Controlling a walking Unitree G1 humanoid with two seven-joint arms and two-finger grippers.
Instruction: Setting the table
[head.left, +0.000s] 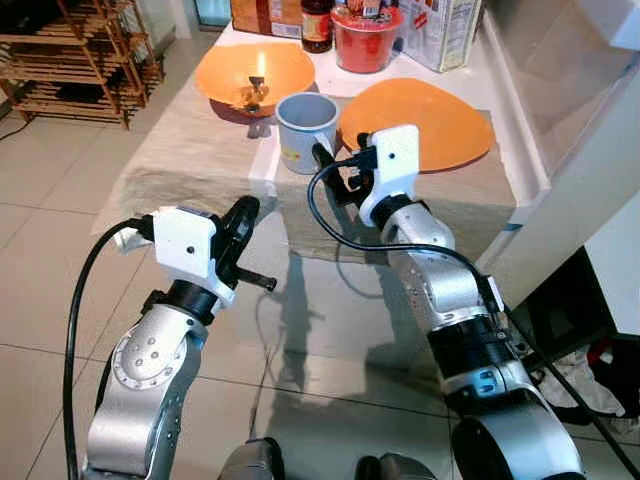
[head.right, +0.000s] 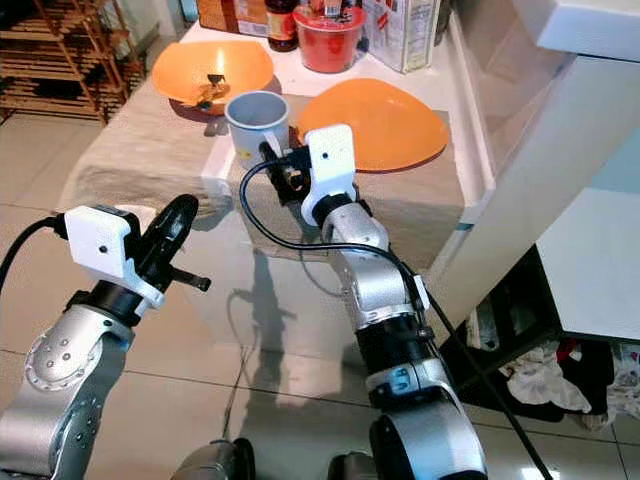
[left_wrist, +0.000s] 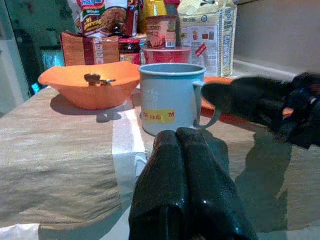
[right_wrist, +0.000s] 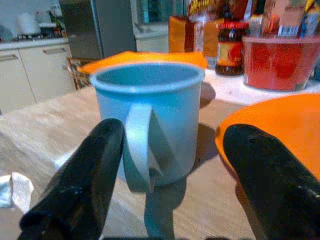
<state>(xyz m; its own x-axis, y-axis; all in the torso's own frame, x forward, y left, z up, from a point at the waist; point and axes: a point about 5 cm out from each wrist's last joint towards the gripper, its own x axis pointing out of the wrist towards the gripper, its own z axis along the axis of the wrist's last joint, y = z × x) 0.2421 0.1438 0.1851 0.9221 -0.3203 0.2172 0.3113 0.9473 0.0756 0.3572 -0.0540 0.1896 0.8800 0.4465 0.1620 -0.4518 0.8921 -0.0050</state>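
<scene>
A: Where was the light blue metal mug?
B: On the beige tablecloth, just ahead of the right gripper, handle turned toward it. Fingers spread wide, one on each side of the handle line, not touching the mug.

A: What was beside that claw?
B: Flat orange plate on its right, close to the right finger. Orange bowl with a small spoon in it beyond the mug, on its left. Red plastic tub and food packets further back.

A: Left gripper?
B: Fingers pressed together, holding nothing. It hung off the table's near edge, over the tiled floor; the mug was ahead of it and a bit right.
</scene>
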